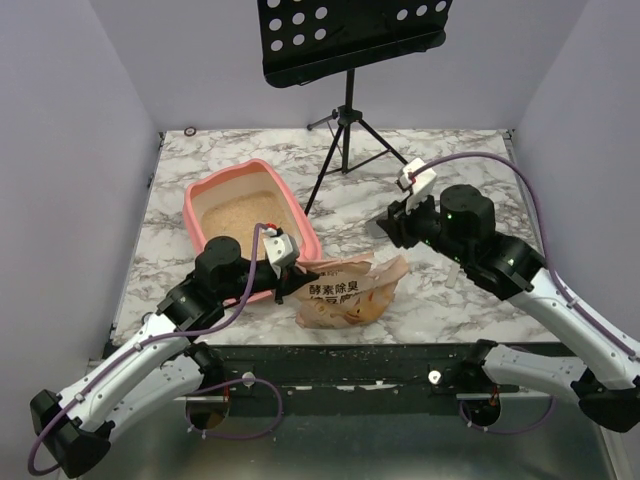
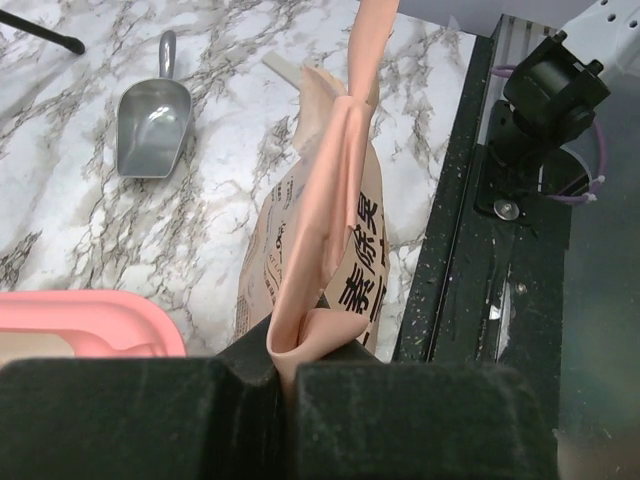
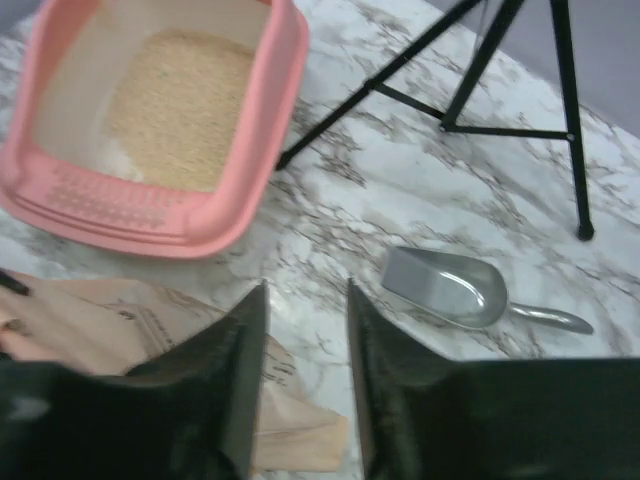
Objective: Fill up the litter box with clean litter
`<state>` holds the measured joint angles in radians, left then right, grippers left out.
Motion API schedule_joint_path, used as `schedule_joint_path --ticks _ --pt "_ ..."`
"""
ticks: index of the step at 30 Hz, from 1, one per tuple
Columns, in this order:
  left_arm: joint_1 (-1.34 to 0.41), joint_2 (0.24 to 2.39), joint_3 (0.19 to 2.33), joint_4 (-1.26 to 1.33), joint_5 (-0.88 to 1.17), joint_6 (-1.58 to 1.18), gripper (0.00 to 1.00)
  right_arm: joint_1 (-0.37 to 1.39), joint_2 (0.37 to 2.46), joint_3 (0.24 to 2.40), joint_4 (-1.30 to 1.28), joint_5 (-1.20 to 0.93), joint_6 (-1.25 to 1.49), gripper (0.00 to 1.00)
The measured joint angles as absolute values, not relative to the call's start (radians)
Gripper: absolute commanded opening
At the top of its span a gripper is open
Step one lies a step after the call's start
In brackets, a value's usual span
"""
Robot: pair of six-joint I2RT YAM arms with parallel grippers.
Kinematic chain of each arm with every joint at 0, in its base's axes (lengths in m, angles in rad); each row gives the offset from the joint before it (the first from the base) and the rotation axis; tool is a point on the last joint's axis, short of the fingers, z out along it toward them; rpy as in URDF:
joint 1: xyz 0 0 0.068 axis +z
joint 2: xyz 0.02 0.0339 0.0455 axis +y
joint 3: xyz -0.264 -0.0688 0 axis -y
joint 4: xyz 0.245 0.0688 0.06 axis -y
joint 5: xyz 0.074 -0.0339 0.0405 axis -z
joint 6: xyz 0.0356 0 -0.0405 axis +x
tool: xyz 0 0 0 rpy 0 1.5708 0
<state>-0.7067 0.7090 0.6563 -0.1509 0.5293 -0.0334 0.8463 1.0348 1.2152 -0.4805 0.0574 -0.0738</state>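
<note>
Litter box (image 1: pixel 230 175) first: we see the salmon-pink tray resting on the marble-patterned table (image 1: pixel 450 170), with one short end toward the arm bases. Inside it the clean litter (image 1: pixel 240 210) lies as a pale tan bed. In the right wrist view it is fuller in the middle and thinner toward the walls. The slotted grate ledge (image 3: pixel 110 190) at the box's near end shows bare pink.

Just beside the near right corner of the litter box lies a crinkled orange-tan bag (image 1: pixel 350 290) printed with dark characters, slumped on the table. The left fingers (image 2: pixel 288 380) are pressed together on what looks to us like a fold of the bag's upper edge. In the left wrist view the paper rises out of the pinch as a narrow strip. The left arm's dark elbow overlaps the box's near rim in the top view.

Farther right of the litter box, the right fingers (image 3: pixel 306 300) hang above the table, parted, with marble showing between them and nothing in their grasp. A metal scoop (image 3: pixel 450 290) lies on the table to the right of the box, bowl up, its handle pointing away from the box.

Beyond the box's far right corner, a black music stand (image 1: pixel 350 40) has its tripod feet on the table and its perforated desk high above.
</note>
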Motion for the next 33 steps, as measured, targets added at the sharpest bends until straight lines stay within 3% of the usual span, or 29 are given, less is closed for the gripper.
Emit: schedule_joint_path --ticks 1,2,3,33 --pt "-0.712 0.706 0.653 -0.147 0.529 -0.032 0.0 0.813 1.018 1.188 -0.48 0.074 -0.059 0.23" --pt "-0.721 0.703 0.648 -0.139 0.529 -0.03 0.0 0.793 1.012 1.164 -0.482 0.088 -0.049 0.03" --pt "-0.727 0.7 0.644 -0.134 0.529 -0.029 0.0 0.786 1.013 1.144 -0.489 0.094 -0.037 0.01" --pt "-0.865 0.574 0.54 -0.068 0.443 0.051 0.0 0.783 1.117 1.095 -0.765 -0.245 0.011 0.01"
